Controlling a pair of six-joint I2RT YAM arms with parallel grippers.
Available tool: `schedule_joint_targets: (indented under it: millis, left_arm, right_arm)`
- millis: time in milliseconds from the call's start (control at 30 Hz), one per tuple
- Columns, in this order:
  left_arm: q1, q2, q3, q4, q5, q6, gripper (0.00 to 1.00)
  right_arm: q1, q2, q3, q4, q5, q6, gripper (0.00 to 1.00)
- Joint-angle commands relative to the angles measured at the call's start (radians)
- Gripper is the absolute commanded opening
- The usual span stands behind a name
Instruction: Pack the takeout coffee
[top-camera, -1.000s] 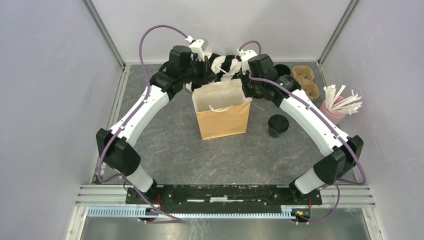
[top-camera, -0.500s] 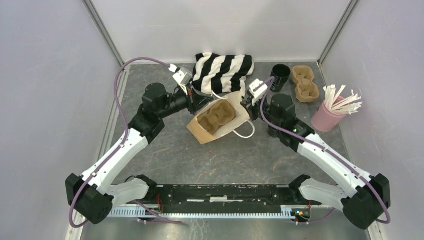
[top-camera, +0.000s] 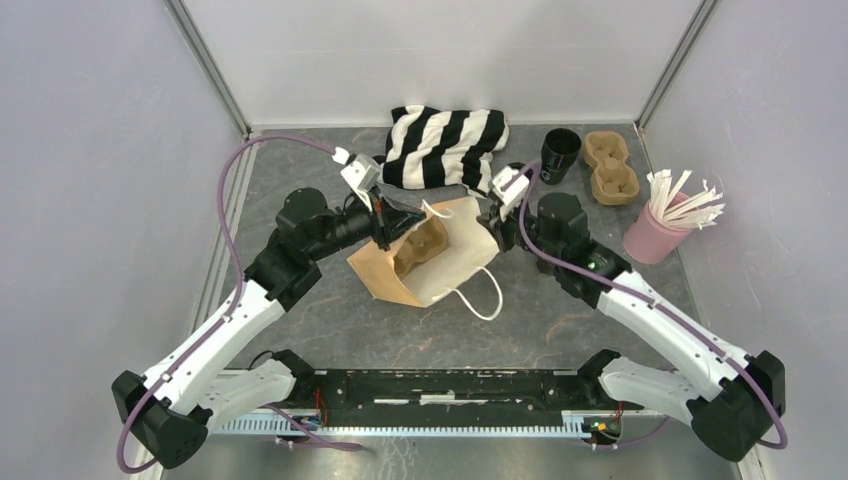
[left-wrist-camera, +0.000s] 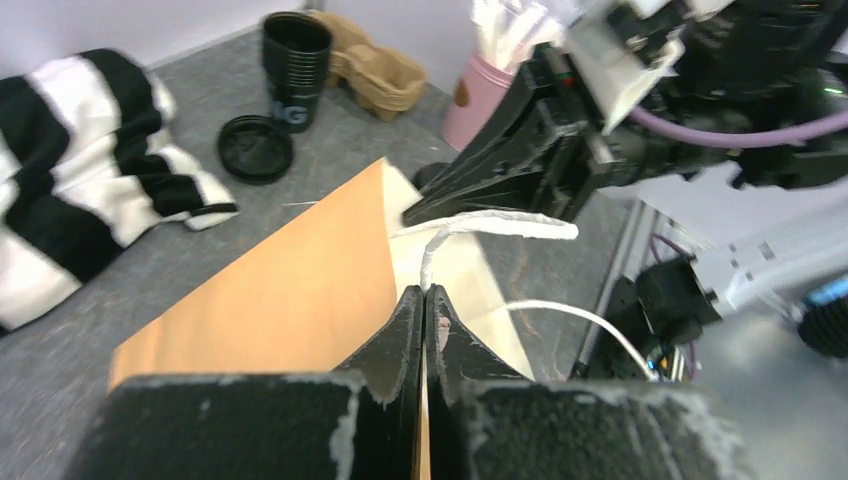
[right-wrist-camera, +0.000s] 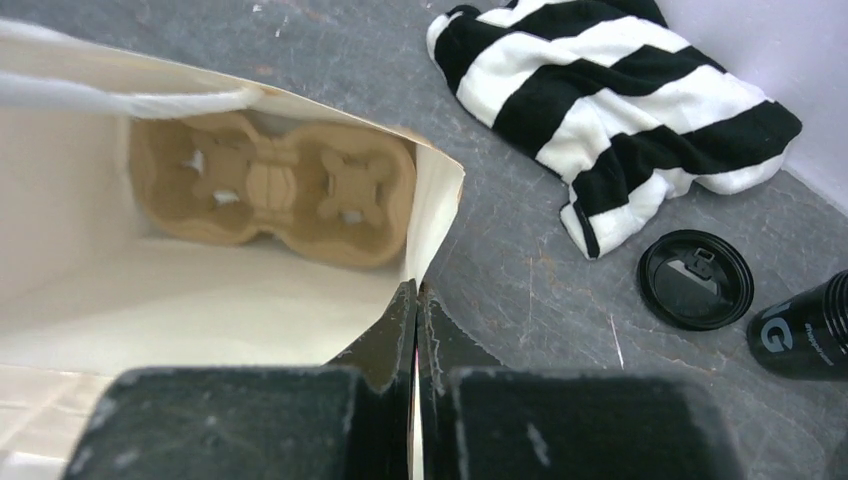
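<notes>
The left end effector (left-wrist-camera: 424, 300) is shut tight on one rim of the paper bag (top-camera: 375, 275), which is held tipped above the bench (top-camera: 330, 330) btwn both arms. The right end effector (right-wrist-camera: 415, 290) pinches the other rim. Just past its tips only a cup tray (right-wrist-camera: 275, 190) sits inside. I can see a black takeout coffee cup still on the bench, by the other cup tray, so packing looks not done yet.

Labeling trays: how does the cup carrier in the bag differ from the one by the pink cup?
The carrier in the bag sits inside the brown paper bag, tilted with it; the carrier on the table lies flat in the open. Both are brown two-cup pulp trays.
</notes>
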Motion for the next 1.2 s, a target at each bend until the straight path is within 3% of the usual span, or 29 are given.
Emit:
schedule_joint_targets:
  millis: [0,167,400,567,700,800,867,967,1167]
  left_arm:
    - [0.0,0.0,0.124,-0.123,-0.27,-0.095,0.02]
    - [-0.001,0.047,0.136,-0.136,-0.309,-0.124,0.02]
    - [0.002,0.118,0.176,-0.159,-0.365,-0.112,0.02]
    - [0.011,0.172,0.222,-0.189,-0.376,-0.104,0.02]
    - [0.022,0.19,0.237,-0.191,-0.422,-0.093,0.02]
    - [0.025,0.206,0.263,-0.202,-0.446,-0.053,0.02]
    - [0.025,0.221,0.29,-0.218,-0.452,-0.017,0.02]
    - [0.027,0.254,0.343,-0.261,-0.453,0.036,0.02]
    - [0.026,0.302,0.42,-0.342,-0.418,0.066,0.02]
  right_arm:
    - [0.008,0.075,0.224,-0.206,0.07,0.123,0.02]
    - [0.012,0.137,0.344,-0.33,0.109,0.236,0.08]
    - [0.012,0.199,0.507,-0.484,0.147,0.22,0.42]
    - [0.009,0.237,0.673,-0.629,0.335,0.182,0.7]
    - [-0.001,0.29,0.849,-0.777,0.557,0.162,0.8]
    - [-0.037,0.302,0.869,-0.843,0.675,0.193,0.93]
    - [-0.105,0.294,0.804,-0.868,0.644,0.231,0.98]
    - [-0.231,0.279,0.699,-0.907,0.477,0.309,0.98]
    - [-0.322,0.331,0.542,-0.998,0.293,0.29,0.98]
